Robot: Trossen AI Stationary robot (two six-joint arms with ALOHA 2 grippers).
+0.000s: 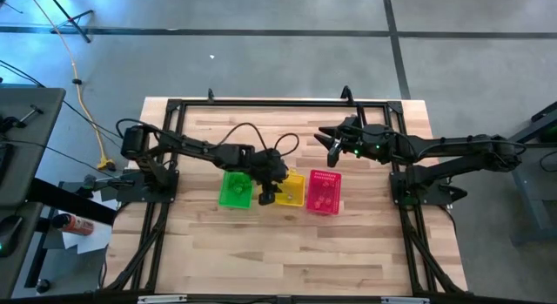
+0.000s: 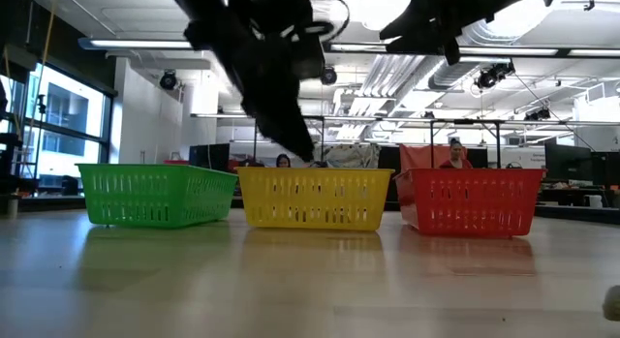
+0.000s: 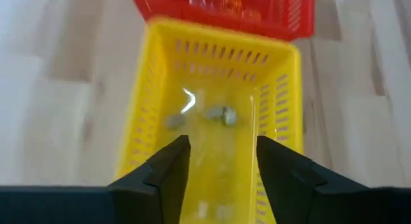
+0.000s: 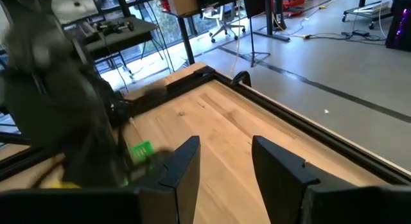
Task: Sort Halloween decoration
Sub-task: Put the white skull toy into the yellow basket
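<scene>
Left hand: fingers apart, holding nothing, over the yellow basket where pale trinkets go.
Right hand: fingers apart, waiting at 1 o'clock on the counter.

High view: overhead, slanting down, far. Low view: tabletop level, facing baskets. Left wrist view: close above yellow basket, shared with both. Right wrist view: across table toward room.

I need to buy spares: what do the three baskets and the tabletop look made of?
Green basket, yellow basket and red basket: likely moulded plastic, with thin slotted walls, even bright colour and a slight sheen. Tabletop: pale wood, probably butcher block, with visible plank seams, grain and a smooth finish.
</scene>
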